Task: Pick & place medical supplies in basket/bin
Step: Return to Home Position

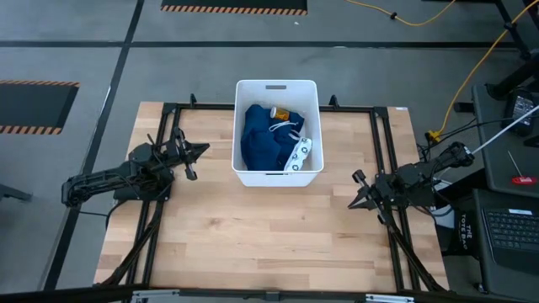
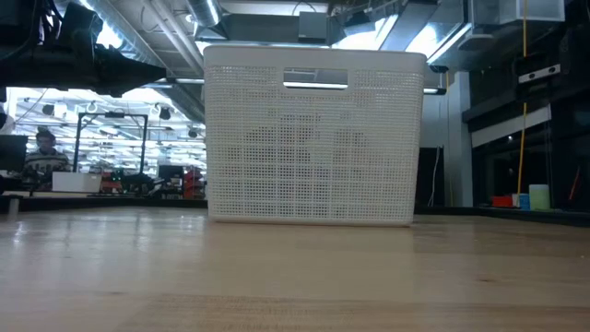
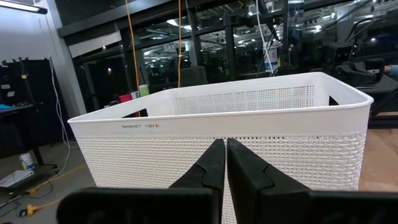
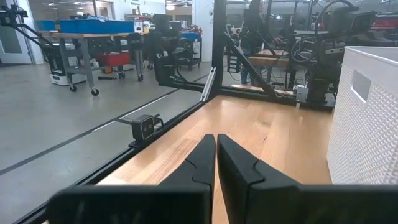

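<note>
Two claws are hanging pressed together, gripping nothing: left claw [image 3: 225,144] facing the white bin [image 3: 205,111], right claw [image 4: 216,137] above the counter [image 4: 249,134].

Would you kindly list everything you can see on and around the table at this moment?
bin: one, white, on the table between the two arms
cloth garment: one, dark blue, inside the bin
bottle: one, amber, inside the bin beside the garment
packet: one, white with blue rings, inside the bin against its right wall
table: one, light wood
keyboard: one, black, right of the table
person: one, far behind the table
left pincer: dark, shut, empty, left of the bin
right pincer: dark, shut, empty, right of the bin
</note>
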`<state>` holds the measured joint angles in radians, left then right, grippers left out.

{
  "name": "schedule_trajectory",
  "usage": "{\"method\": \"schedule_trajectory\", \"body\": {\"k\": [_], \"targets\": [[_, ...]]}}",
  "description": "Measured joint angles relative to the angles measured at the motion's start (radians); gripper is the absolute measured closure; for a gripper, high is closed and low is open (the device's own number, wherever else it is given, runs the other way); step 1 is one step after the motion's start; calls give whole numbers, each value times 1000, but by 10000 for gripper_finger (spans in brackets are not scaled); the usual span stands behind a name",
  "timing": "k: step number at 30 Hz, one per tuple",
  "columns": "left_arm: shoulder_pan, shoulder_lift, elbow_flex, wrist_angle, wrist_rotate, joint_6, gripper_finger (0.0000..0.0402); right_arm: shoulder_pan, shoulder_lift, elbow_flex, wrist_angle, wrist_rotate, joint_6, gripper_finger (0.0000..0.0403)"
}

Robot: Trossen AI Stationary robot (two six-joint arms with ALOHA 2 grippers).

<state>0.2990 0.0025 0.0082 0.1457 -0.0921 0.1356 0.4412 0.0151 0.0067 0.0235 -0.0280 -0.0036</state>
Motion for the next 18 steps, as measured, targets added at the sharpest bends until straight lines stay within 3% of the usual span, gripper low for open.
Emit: {"method": "schedule_trajectory", "body": {"k": [18], "targets": [[0, 0, 0, 0, 0, -1, 390, 0, 0, 0, 0, 0, -1, 382]]}}
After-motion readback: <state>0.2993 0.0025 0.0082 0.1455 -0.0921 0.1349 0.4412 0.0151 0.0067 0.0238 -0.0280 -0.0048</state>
